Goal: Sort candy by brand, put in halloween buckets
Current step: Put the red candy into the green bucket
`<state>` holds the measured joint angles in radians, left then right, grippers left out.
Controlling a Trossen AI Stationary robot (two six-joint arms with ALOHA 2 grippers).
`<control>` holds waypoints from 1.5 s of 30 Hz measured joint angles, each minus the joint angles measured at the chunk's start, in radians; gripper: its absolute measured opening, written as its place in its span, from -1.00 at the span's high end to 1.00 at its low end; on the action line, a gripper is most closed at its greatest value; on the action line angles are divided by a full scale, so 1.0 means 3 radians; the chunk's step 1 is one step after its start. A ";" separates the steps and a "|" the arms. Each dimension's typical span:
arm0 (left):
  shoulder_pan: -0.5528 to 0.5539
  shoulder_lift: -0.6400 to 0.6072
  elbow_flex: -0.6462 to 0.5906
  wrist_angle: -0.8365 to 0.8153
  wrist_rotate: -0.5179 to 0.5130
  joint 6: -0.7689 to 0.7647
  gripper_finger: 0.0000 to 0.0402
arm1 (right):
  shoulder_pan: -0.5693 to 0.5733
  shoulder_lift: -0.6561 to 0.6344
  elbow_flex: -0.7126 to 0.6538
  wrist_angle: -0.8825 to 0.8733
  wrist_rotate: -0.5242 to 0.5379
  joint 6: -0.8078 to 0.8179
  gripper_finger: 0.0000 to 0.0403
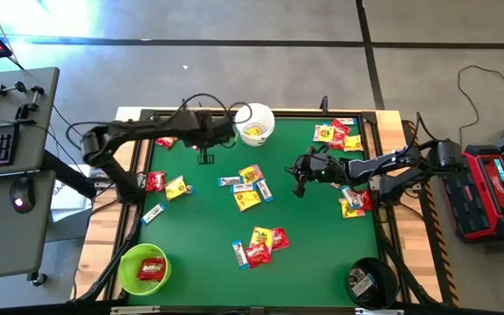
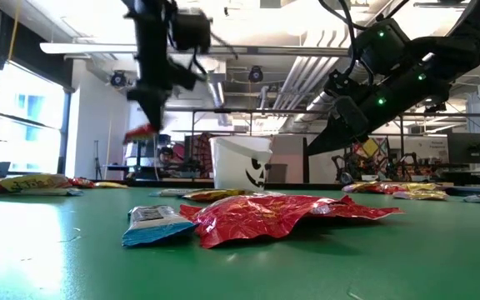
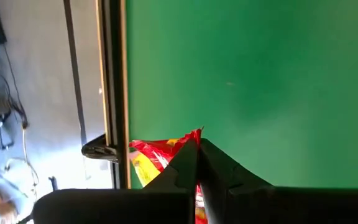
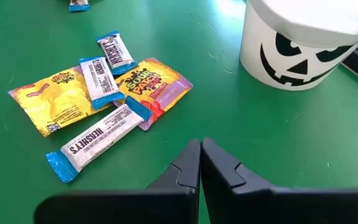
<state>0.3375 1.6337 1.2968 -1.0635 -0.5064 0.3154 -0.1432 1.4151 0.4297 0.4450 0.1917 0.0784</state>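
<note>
My left gripper hangs high over the table's far left part, beside the white bucket, shut on a red candy packet that also shows in the low view. My right gripper is shut and empty above the green mat right of centre; its wrist view looks toward the white bucket and a cluster of yellow packets and white-and-blue bars. The white bucket holds yellow packets. The lime green bucket at the near left holds a red packet. The black bucket stands near right. My left gripper pinches the red packet between its two shut fingers, pointing down from above. Part of the packet sticks out past the fingertips and to one side. The packet is lifted clear of the table and hangs by the fingertips.
Candy lies in loose groups on the mat: at centre, near centre, left, far right corner and right edge. A red packet and a blue-ended bar lie nearest the low camera.
</note>
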 joint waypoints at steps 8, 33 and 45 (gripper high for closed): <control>-0.0941 -0.0465 0.0000 -0.0700 0.0349 -0.0628 1.00 | 0.0001 0.0000 0.0000 0.0004 0.0000 -0.0001 1.00; -0.3842 -0.0611 0.0000 -0.0691 0.2316 -0.4168 1.00 | 0.0000 0.0000 0.0000 0.0054 0.0001 -0.0036 1.00; -0.4015 -0.0154 -0.0025 -0.0361 0.2260 -0.4293 1.00 | 0.0000 0.0000 0.0000 0.0102 0.0001 -0.0040 1.00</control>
<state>-0.8669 1.5874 1.2892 -1.1719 0.1716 -0.9725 -0.1432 1.4151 0.4297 0.4755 0.1921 0.0664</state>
